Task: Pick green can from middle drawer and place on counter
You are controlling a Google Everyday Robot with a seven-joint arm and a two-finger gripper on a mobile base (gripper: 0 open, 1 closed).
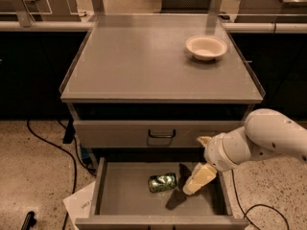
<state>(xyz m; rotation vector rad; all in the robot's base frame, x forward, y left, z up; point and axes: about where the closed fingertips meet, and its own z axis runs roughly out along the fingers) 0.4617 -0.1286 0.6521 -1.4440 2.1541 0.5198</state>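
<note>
The green can lies on its side on the floor of the open middle drawer, near the drawer's centre. My gripper hangs over the right half of the drawer, just right of the can and a little above the floor, with its pale fingers pointing down-left. It holds nothing. The white arm reaches in from the right edge. The grey counter lies above, with a thin raised rim.
A white bowl sits at the back right of the counter. A closed grey drawer front with a dark loop handle is above the open drawer. Black cables and white paper lie on the speckled floor at left.
</note>
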